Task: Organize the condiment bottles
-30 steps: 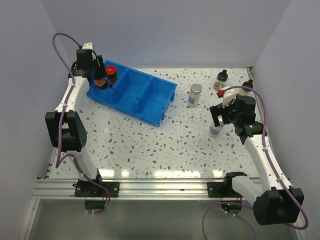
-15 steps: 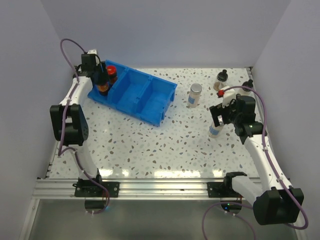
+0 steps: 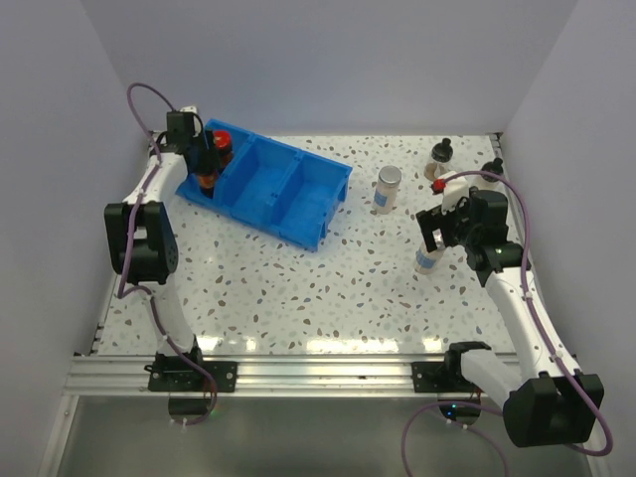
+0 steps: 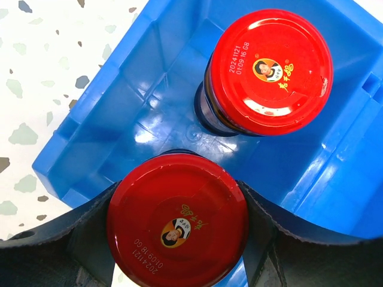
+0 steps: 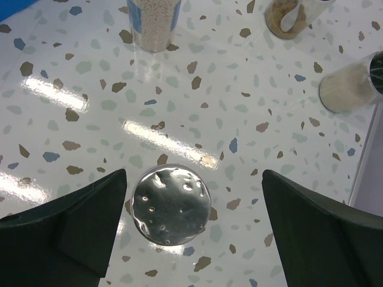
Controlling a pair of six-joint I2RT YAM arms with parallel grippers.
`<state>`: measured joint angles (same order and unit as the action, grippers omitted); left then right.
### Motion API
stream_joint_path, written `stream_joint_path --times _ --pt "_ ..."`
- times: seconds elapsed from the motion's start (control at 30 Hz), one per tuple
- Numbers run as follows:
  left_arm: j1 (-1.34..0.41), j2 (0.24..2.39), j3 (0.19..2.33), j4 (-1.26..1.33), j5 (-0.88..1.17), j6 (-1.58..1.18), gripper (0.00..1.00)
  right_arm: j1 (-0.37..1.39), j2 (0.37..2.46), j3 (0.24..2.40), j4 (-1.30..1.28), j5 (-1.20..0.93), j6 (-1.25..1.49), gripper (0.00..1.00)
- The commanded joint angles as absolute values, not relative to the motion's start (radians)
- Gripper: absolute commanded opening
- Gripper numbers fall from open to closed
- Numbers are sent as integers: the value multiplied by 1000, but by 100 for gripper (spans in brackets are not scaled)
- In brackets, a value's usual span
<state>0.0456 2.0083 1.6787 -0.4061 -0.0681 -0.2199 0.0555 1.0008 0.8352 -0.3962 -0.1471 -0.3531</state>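
Observation:
My left gripper (image 3: 202, 159) is shut on a red-capped jar (image 4: 178, 227) and holds it in the left end compartment of the blue bin (image 3: 298, 199). A second red-capped jar (image 4: 269, 72) stands just beyond it in the same compartment. My right gripper (image 3: 435, 231) is open, its fingers either side of a silver-capped jar (image 5: 171, 204) standing on the table and touching neither. The jar sits nearer the left finger. Another silver-capped jar with a blue label (image 3: 388, 189) stands further back. Two small black-capped jars (image 3: 442, 151) (image 3: 494, 165) stand at the far right.
The bin lies at an angle at the back left, with its middle and right compartments holding nothing. White walls close in the speckled table (image 3: 298, 288) on the left, back and right. A metal rail (image 3: 298, 373) runs along the near edge.
My left gripper has shifted slightly right and lower over the bin's left compartment with the red-capped jar in it. The right arm has not moved.

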Motion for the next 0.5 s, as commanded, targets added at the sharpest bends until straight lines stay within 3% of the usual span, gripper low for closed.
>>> stream_joint_path --times 0.0,0.23,0.47 --pt "54 1982 1713 -281 -54 -212 48 51 982 848 -364 -143 -365 99" --pt "54 1964 1697 -279 -64 -215 76 51 980 848 -364 -144 -367 99" --pt "54 1928 1672 -272 -61 -215 87 51 977 847 -368 -152 -371 98"
